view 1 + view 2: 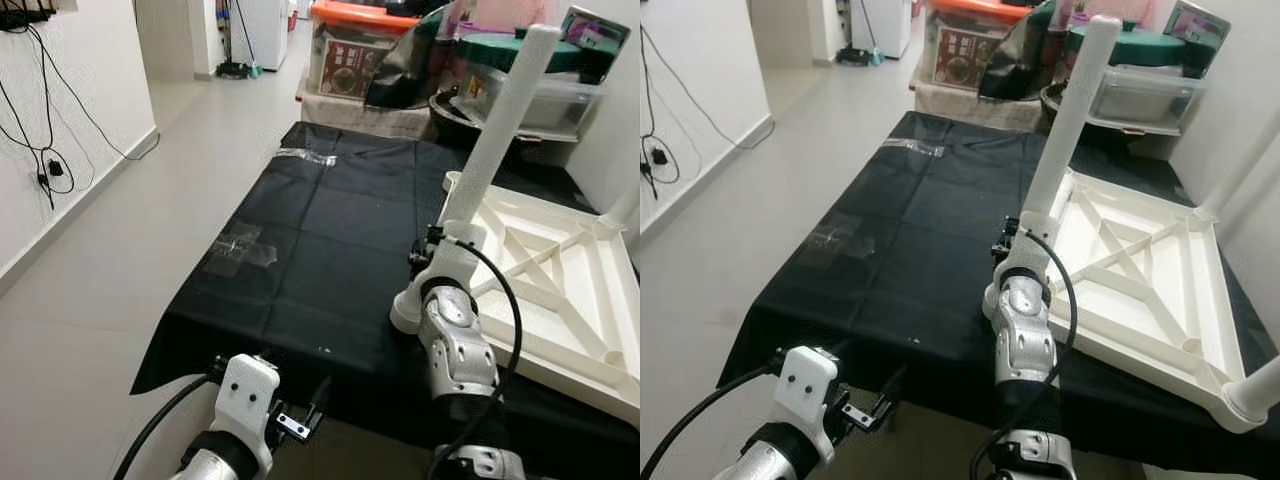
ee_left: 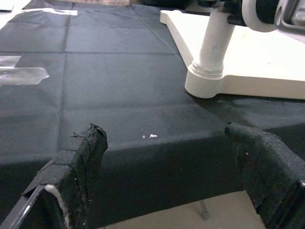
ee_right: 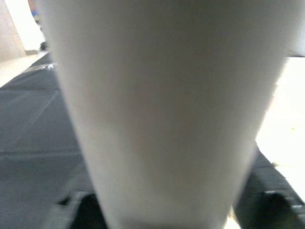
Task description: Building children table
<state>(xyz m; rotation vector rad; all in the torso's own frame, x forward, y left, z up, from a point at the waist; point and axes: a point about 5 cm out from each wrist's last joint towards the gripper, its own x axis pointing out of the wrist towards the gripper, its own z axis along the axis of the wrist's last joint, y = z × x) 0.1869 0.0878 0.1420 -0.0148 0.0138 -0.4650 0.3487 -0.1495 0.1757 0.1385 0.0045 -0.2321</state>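
An upside-down white children's table (image 1: 575, 345) lies on a black cloth (image 1: 320, 240) on the right. A white table leg (image 1: 500, 120) stands tilted in its near left corner socket (image 2: 205, 81). My right gripper (image 1: 436, 243) is shut on the leg's lower end, and the leg (image 3: 162, 114) sits between its black fingers (image 3: 269, 202). My left gripper (image 2: 167, 138) hangs open and holds nothing at the cloth's front edge, left of the socket. Two more legs (image 1: 1240, 170) (image 1: 1260, 385) stand at the table's right corners.
Storage boxes (image 1: 350, 45) and a clear bin (image 1: 560, 95) crowd the far end of the cloth. Clear tape patches (image 1: 240, 250) lie on the cloth's left part. Bare floor (image 1: 120, 250) runs along the left, beside a wall with hanging cables (image 1: 45, 160).
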